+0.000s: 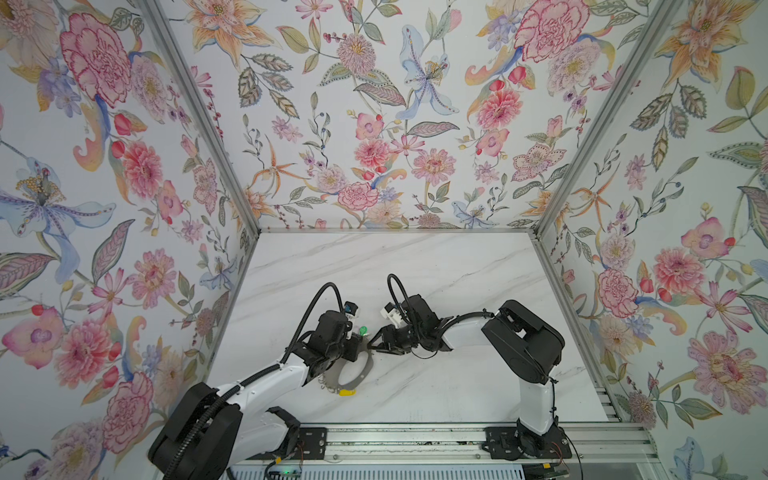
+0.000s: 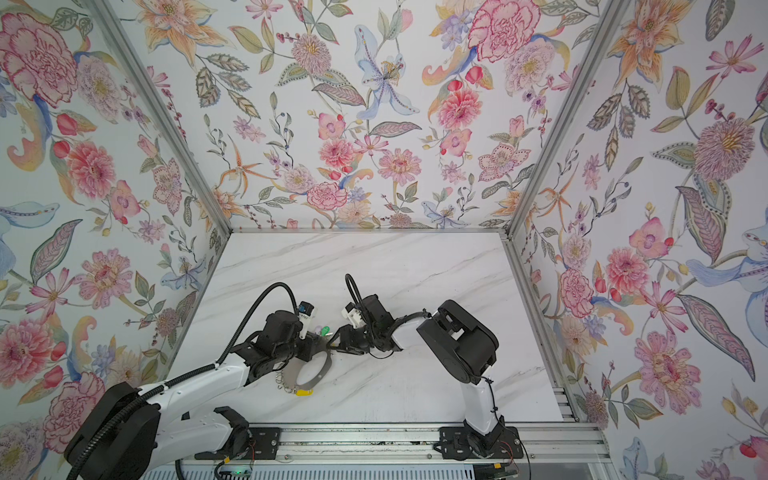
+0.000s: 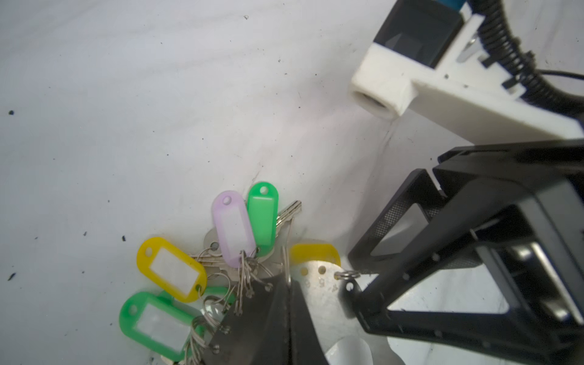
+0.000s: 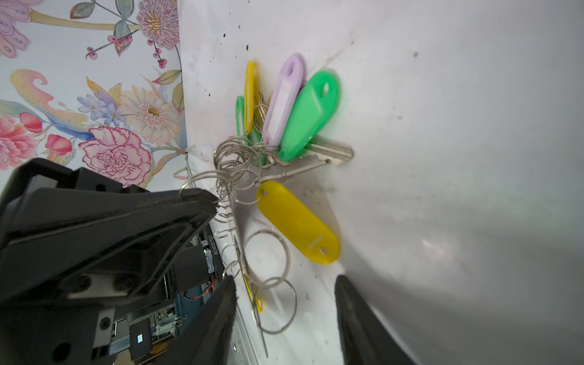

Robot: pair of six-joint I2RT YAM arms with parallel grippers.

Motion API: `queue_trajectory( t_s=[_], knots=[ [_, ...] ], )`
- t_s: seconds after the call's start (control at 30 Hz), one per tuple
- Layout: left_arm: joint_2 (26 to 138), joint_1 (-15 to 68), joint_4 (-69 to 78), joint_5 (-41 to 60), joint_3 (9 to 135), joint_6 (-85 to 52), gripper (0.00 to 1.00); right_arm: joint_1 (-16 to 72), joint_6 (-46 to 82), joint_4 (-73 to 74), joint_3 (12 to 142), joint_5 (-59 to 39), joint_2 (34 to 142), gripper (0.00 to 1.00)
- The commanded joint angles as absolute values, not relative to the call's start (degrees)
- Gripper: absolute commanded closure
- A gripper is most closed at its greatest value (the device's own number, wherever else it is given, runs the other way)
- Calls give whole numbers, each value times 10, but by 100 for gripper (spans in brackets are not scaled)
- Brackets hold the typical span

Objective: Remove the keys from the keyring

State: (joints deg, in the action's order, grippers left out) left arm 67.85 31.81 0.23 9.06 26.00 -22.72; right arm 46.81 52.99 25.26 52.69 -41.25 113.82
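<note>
The keyring (image 1: 360,371) is a flat grey plate with small wire loops on its rim, left of the table's middle, toward the front, in both top views (image 2: 322,365). My left gripper (image 3: 289,286) is shut on its far rim (image 3: 319,286). Keys hang there in a bunch with a yellow tag (image 3: 172,268), a lilac tag (image 3: 234,230) and green tags (image 3: 262,218). Another yellow tag (image 1: 347,392) lies at the near rim. My right gripper (image 4: 284,316) is open, its fingertips (image 3: 357,271) next to the plate's rim. Between its fingers show the plate edge-on (image 4: 243,265) and empty wire loops (image 4: 278,303), with a yellow-tagged key (image 4: 297,221) just beyond.
The white marble tabletop (image 1: 436,282) is enclosed by floral walls on three sides. An aluminium rail (image 1: 415,440) with both arm bases runs along the front edge. The two wrists sit close together over the keyring.
</note>
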Motion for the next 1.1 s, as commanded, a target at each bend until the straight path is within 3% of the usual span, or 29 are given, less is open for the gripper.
queue_trajectory(
  t_s=[0.0, 0.57, 1.07],
  knots=[
    [662, 311, 12, 102, 262, -224, 100, 473, 633, 342, 496, -411, 1188, 47],
    [651, 309, 21, 115, 253, -227, 100, 482, 885, 683, 487, -353, 1287, 45],
    [652, 306, 37, 127, 238, -233, 100, 468, 944, 752, 511, -315, 1302, 46]
  ],
)
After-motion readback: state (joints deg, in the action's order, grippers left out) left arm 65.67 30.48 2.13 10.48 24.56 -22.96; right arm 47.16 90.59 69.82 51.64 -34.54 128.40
